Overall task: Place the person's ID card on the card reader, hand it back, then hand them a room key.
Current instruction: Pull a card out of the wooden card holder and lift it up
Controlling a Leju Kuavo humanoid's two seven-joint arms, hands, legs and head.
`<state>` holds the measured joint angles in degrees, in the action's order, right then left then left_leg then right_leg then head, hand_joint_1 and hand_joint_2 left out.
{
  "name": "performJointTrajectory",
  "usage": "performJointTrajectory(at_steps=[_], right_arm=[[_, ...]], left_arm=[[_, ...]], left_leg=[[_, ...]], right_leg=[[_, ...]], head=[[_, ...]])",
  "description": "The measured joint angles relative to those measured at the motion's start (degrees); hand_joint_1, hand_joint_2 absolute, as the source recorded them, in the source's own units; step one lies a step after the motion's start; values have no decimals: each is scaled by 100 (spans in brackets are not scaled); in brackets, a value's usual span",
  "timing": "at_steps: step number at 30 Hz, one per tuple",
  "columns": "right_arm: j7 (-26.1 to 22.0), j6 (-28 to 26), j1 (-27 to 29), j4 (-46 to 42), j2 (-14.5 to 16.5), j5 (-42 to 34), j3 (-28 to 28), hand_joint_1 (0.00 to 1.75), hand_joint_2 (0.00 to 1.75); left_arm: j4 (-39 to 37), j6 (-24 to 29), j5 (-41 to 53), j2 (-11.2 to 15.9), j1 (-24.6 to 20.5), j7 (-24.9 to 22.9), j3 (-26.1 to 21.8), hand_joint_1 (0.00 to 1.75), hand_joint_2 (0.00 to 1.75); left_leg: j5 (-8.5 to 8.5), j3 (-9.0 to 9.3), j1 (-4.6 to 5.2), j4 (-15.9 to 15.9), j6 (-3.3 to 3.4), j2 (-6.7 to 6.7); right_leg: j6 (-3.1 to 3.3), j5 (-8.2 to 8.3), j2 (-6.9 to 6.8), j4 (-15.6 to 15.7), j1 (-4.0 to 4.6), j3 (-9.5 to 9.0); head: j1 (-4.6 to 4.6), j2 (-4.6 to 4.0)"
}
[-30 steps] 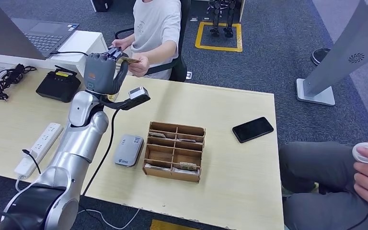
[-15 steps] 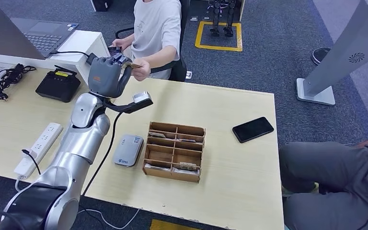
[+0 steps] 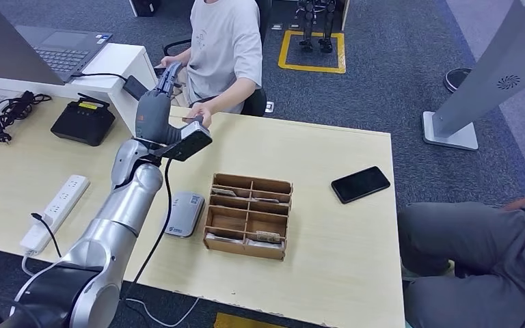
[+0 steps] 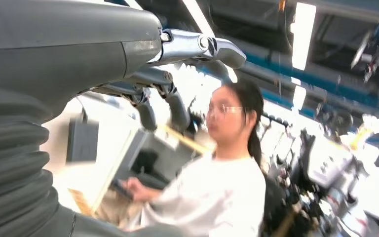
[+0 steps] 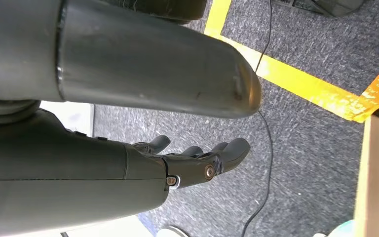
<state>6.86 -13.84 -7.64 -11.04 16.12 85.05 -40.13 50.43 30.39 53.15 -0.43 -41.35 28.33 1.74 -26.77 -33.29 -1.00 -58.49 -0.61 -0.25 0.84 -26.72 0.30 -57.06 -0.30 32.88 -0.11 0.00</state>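
One left hand (image 3: 152,109) is raised toward the seated person (image 3: 222,48), fingers apart and empty, while the right hand (image 5: 197,158) hangs spread over carpet.

Card reader (image 3: 184,214) on table (image 3: 342,253), just left of wooden organizer (image 3: 249,216). Phone (image 3: 360,184) right of organizer, well apart. Power strip (image 3: 54,213) near table's left edge; charger (image 3: 83,121) behind it. Laptop (image 3: 63,52) on raised counter, far left. Person (image 3: 223,48) seated behind table.

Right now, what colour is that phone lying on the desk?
Black; the phone shows best in the head view, on the light wooden desk.
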Motion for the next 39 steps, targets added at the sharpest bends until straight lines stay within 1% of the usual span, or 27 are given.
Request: performJointTrajectory(at_steps=[2,7,12,15,18,20,22,26,39], right_arm=[[-36,-51,27,0,-1,-69,-79,0,0],[-61,-118,94,0,-2,-127,-226,0,0],[-183,-227,109,0,-2,-137,-298,0,0],[-197,-258,110,0,-2,-188,-336,0,0],[-200,-264,117,0,-2,-266,-409,0,0],[-205,-271,126,0,-2,-288,-450,0,0],[-217,-279,136,0,-2,-291,-474,0,0],[-238,-283,147,0,-2,-292,-514,0,0],[-242,-288,159,0,-2,-292,-564,0,0]], left_arm=[[208,-185,-219,28,246,105,43,0,175],[881,-345,-390,96,900,153,283,0,175],[1352,-423,-484,174,1212,112,495,0,175],[1628,-632,-526,209,1385,239,661,0,175],[1945,-919,-564,240,1601,462,994,0,175],[2141,-995,-584,246,1738,487,1250,0,175],[2292,-1009,-594,248,1820,467,1435,0,175],[2473,-1020,-603,276,1890,457,1608,0,175],[2605,-1047,-603,307,1928,456,1704,0,175]], left_leg=[[0,0,0,1,0,1],[-2,-5,0,1,1,0],[-2,-5,0,1,1,0],[-1,-5,0,1,1,0],[-1,-5,0,1,1,-1],[-2,-6,0,1,1,-1],[-2,-6,1,1,2,0],[-3,-5,0,1,2,-1],[-2,-5,0,1,2,-1]], right_leg=[[1,-1,1,0,0,0],[1,-4,0,0,0,3],[1,-4,0,1,0,3],[1,-3,-1,1,0,3],[1,-3,-2,1,0,3],[1,-3,-2,1,0,3],[1,-3,-1,1,0,3],[1,-4,-2,2,0,4],[1,-3,-2,1,0,4]], head=[[0,0],[1,0],[0,0],[0,0],[0,0],[1,0],[1,0],[0,0],[1,0]])
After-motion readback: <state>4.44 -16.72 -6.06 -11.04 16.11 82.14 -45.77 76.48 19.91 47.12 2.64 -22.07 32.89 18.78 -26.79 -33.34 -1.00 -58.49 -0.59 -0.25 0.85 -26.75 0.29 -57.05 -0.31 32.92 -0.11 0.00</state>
